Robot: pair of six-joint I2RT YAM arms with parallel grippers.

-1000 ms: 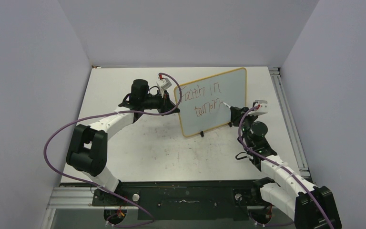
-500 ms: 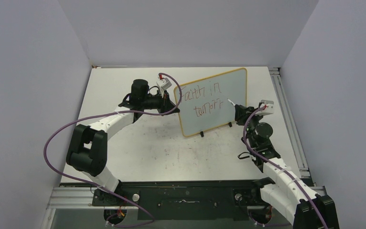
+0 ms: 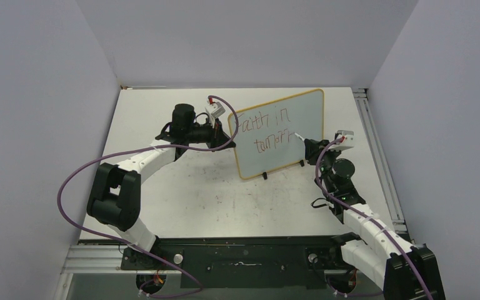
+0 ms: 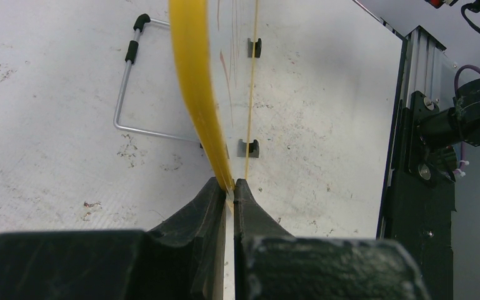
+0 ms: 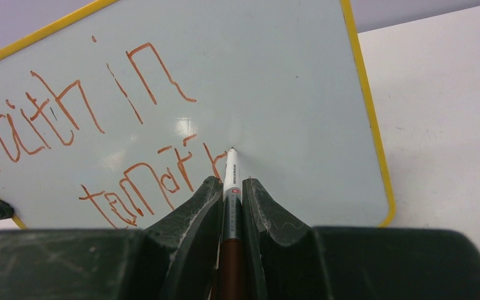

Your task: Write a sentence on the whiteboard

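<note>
The whiteboard stands upright mid-table, yellow-framed, on two black feet. My left gripper is shut on its left edge; the left wrist view shows the jaws pinching the yellow frame. The sentence reads "Faith in" in reddish-brown, with "tamorr" below. My right gripper is shut on a marker. In the right wrist view the marker, white-tipped with a brown body, sits between the jaws. Its tip touches the board just right of the last letter of the sentence.
A bent wire stand lies on the table behind the board. An aluminium rail runs along the table's right edge, close to the right arm. Grey walls close in the table on three sides.
The right gripper drew the marker slightly right and up off the lettering, then came back so its tip is at the end of the second line. The left arm and board stayed still.
</note>
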